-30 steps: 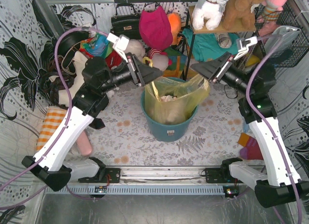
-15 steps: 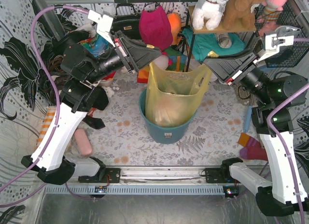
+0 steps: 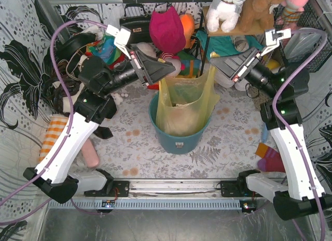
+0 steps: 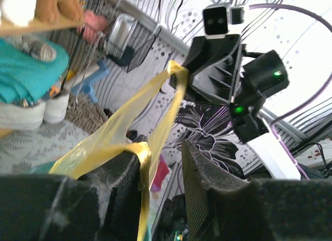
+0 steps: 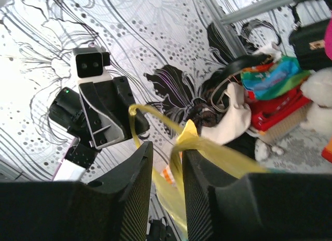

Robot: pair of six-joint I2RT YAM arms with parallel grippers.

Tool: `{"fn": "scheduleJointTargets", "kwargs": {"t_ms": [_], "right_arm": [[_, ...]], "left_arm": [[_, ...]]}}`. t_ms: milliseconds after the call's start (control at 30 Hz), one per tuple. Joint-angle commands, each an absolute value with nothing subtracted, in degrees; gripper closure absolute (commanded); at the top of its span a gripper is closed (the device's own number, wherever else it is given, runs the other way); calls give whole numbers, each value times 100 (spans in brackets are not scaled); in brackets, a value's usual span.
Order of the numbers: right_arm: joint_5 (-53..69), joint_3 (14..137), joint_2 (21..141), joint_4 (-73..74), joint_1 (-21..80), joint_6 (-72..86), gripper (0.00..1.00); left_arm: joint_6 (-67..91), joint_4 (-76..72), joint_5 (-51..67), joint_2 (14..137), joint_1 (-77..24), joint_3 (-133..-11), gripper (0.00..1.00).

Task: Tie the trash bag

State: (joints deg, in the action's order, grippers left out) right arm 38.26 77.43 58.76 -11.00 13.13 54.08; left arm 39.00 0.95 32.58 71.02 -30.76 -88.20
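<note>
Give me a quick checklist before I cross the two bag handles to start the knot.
1. Grip of left hand on its handle: not ok. The strip lies against one finger, jaws apart, nothing clamped.
2. Grip of right hand on its handle: not ok. The strip runs through an open gap beside one finger.
3. Lift of the trash bag: ok. Its handles are drawn up and its lower part sits in the bin.
4. Plastic taut between the hands: not ok. It curves loosely in the left wrist view.
5. Clearance from the shelf: cannot tell. It stands close behind the right hand in the top view.
</note>
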Motion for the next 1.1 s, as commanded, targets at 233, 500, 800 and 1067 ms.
{"fn": "scheduleJointTargets", "kwargs": {"t_ms": [233, 500, 800, 1067], "right_arm": [[4056, 9367, 6499, -1512, 1502, 5436, 65], [3877, 7649, 5978, -1821, 1501, 5678, 66], [3617, 9741, 6820, -569, 2356, 4551, 69], [3235, 9733, 6815, -12, 2531, 4082, 68]], "left_arm": [[3431, 218, 3112, 6723, -3045, -9602, 70], [3783, -54, 2838, 6299, -3049, -8185, 73], [3240, 885, 2723, 6679, -3035, -9767, 79], [3195, 837, 2632, 6616, -3039, -9591, 76]]}}
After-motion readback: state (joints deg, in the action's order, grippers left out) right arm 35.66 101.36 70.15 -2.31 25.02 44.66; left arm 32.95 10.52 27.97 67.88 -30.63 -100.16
